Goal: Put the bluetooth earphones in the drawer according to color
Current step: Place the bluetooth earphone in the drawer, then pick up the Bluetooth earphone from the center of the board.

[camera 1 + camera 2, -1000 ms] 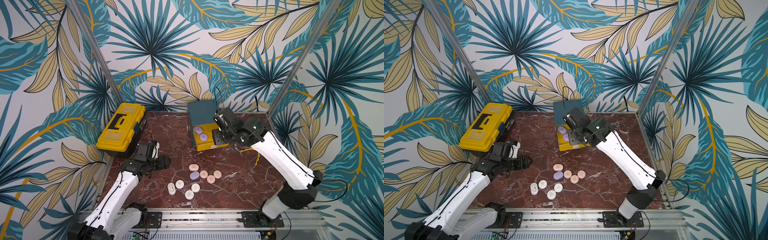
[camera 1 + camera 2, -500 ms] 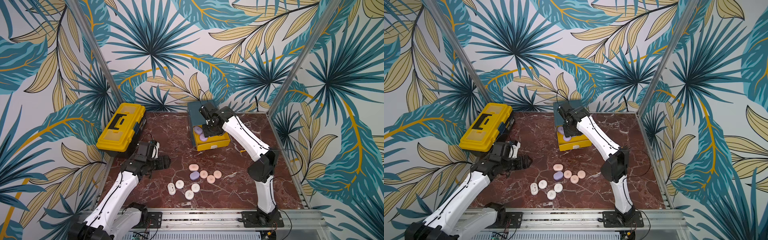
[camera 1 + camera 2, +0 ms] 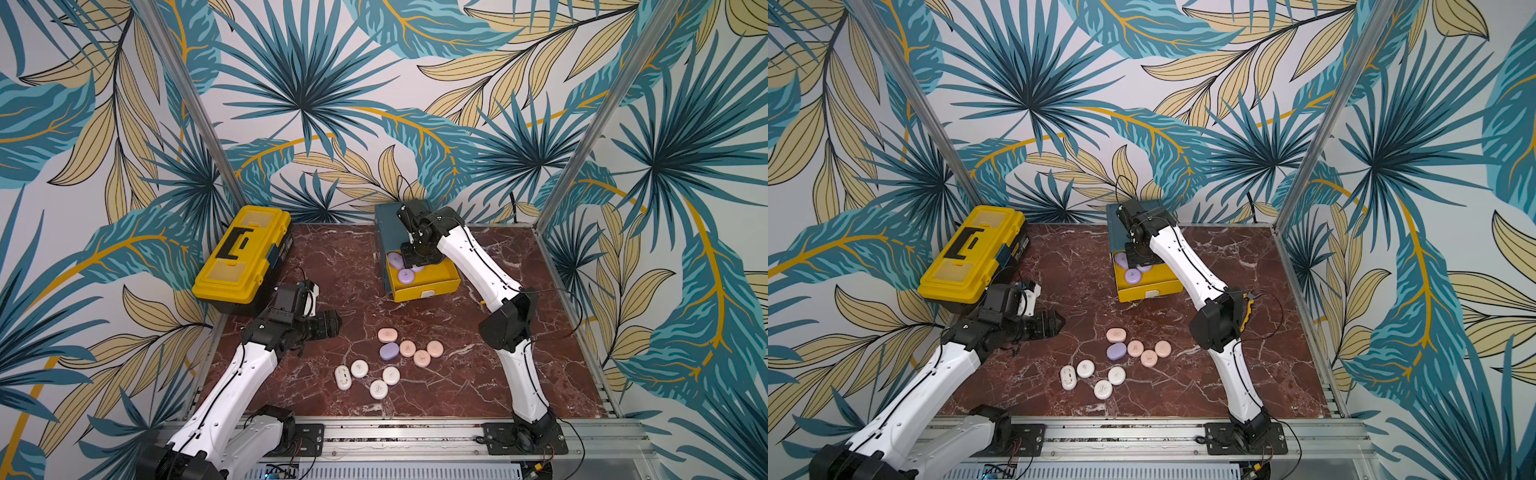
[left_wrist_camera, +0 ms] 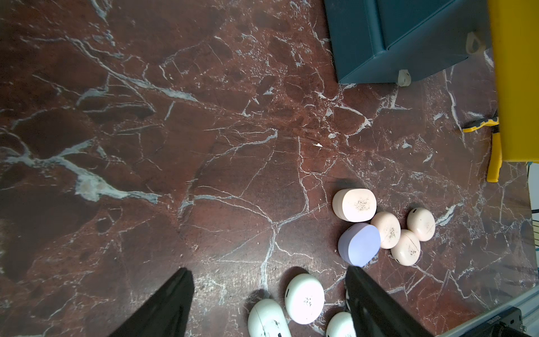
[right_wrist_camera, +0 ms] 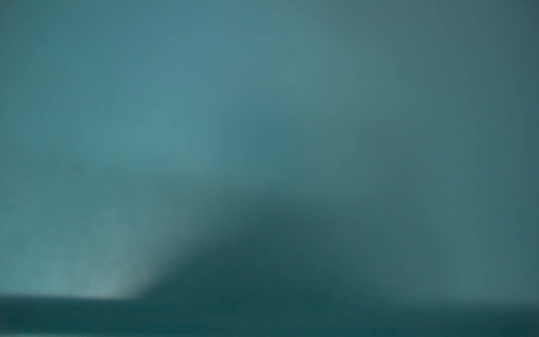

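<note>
- Top views: yellow toolbox at ten o'clock, out of the way; teal cabinet at twelve, its yellow drawer pulled open.
- Right claw sits in that drawer among lilac cases, seemingly delivering one; its grip cannot be told.
- Left claw hovers at nine, wide open, empty.
- Next, likely: the lone lilac case at six, pressed against peach cases.
</note>
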Robot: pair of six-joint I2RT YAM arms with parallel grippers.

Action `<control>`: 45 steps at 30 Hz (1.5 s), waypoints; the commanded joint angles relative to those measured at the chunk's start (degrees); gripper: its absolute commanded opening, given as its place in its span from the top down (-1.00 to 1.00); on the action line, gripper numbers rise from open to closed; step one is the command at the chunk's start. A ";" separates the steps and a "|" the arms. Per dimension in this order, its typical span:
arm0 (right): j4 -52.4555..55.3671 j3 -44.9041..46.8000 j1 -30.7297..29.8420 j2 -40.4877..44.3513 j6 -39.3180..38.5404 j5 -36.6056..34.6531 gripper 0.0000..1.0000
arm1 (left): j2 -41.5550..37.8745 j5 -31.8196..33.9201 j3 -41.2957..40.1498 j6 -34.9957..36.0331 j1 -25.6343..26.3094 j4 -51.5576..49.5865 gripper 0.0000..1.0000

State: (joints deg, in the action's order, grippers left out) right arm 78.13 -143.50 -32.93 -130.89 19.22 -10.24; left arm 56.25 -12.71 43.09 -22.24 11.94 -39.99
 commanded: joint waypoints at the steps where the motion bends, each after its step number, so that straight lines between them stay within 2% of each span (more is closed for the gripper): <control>1: 2.51 -1.96 0.15 -0.30 -0.56 0.56 -0.29 | -0.19 -0.07 -1.26 1.10 -0.34 0.61 -0.73; 5: 2.39 -1.96 0.10 2.89 -0.55 -0.33 -0.29 | -0.19 0.04 -1.21 1.15 -0.34 0.61 -0.73; 13: 2.41 1.69 -3.24 16.69 -0.94 -4.19 -0.36 | -0.35 0.12 -0.55 1.41 -0.35 0.26 -0.73; 19: 1.76 11.25 -8.00 27.81 0.73 -7.98 -0.38 | -0.19 -1.23 -0.46 1.20 -0.34 0.17 -0.73; 22: -2.78 21.21 -9.94 35.54 2.27 -10.30 -0.38 | -0.28 -3.41 -0.40 0.88 0.38 0.65 -0.72; 25: -6.11 29.97 -10.31 42.77 4.46 -12.28 -0.38 | 1.14 -2.45 0.72 0.49 4.59 0.41 -0.72; 30: -6.94 39.24 -10.31 51.24 7.28 -15.93 -0.39 | 9.22 4.14 6.65 1.08 15.67 -3.94 -0.72; 35: -6.94 44.88 -10.27 57.44 8.64 -18.77 -0.42 | 17.35 9.31 11.88 3.88 23.20 -8.42 -0.71; 45: -5.54 49.78 -9.98 63.69 9.66 -21.47 -0.44 | 35.16 13.12 19.69 5.43 35.95 -4.85 -0.66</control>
State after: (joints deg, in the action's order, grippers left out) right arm 71.99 -95.55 -43.07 -67.96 27.64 -29.65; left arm 87.77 -2.79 58.41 -17.93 45.10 -45.58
